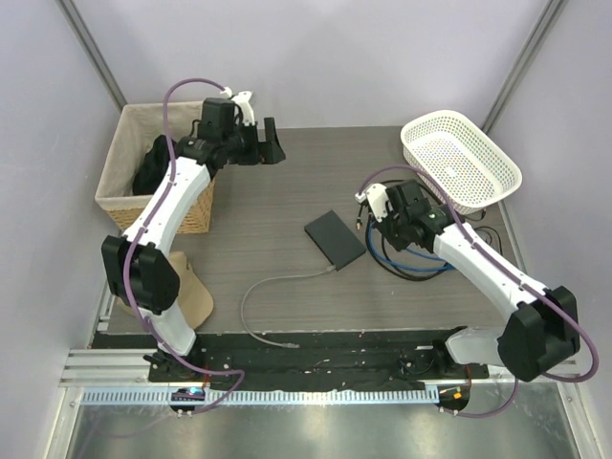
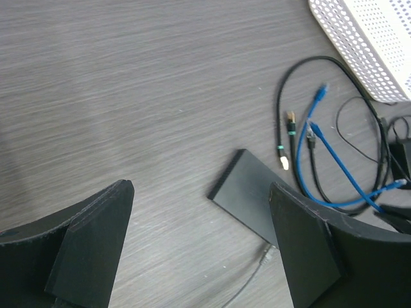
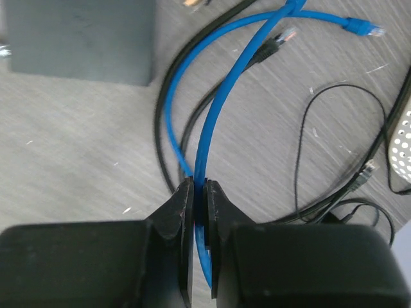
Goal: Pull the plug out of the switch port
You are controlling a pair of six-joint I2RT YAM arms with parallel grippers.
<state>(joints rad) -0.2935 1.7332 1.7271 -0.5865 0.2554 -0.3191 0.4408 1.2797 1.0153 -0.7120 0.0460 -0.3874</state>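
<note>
Right jaws clamped on blue cable (image 3: 215, 119); left jaws wide apart, empty; switch (image 1: 336, 239) ports hidden, grey plug (image 2: 267, 255) blurred.

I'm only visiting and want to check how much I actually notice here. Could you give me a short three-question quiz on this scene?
1. True or false: the left gripper is shut on a cable.
2. Which cable does the right gripper pinch? A grey, B blue, C black.
3. Fill in: the grey cable is plugged into the flat black ____.

Key: 1 false, it is open and holds nothing. 2 B, the blue cable. 3 box.
</note>
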